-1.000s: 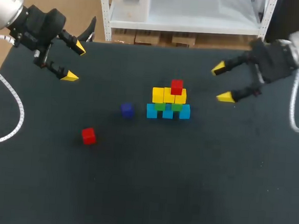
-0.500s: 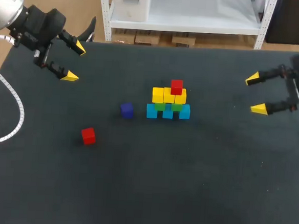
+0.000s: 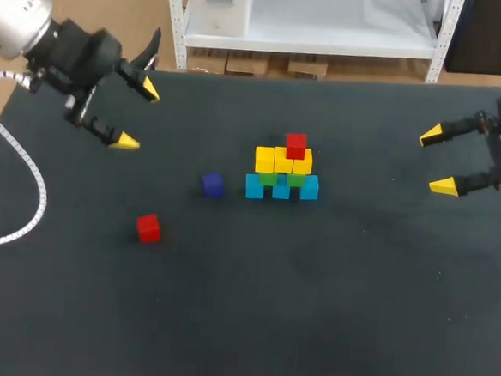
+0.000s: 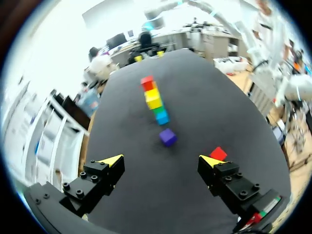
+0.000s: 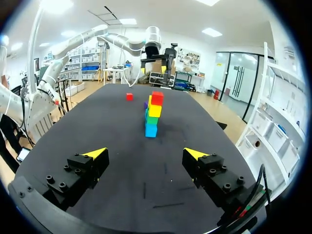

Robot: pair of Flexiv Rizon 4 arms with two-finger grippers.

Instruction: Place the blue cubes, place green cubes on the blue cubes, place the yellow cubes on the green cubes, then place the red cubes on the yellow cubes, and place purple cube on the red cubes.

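A cube stack [image 3: 282, 173] stands mid-table: blue cubes [image 3: 254, 186] at the bottom, green cubes [image 3: 268, 178] on them, yellow cubes [image 3: 264, 159] above, and one red cube [image 3: 296, 146] on top. A loose purple cube [image 3: 213, 184] lies left of the stack, a second red cube [image 3: 149, 227] further front-left. My left gripper [image 3: 138, 115] hovers open at the far left; ahead of it lie the purple cube [image 4: 167, 137], the red cube [image 4: 218, 153] and the stack [image 4: 154, 99]. My right gripper [image 3: 436, 159] is open at the right edge, well back from the stack [image 5: 153, 112].
The black table [image 3: 310, 313] carries only the cubes. Its far edge runs along the back, with shelving beyond.
My right arm has drawn back from near the stack to the table's right edge. My left gripper has shifted slightly right toward the table's middle. The cubes have not moved.
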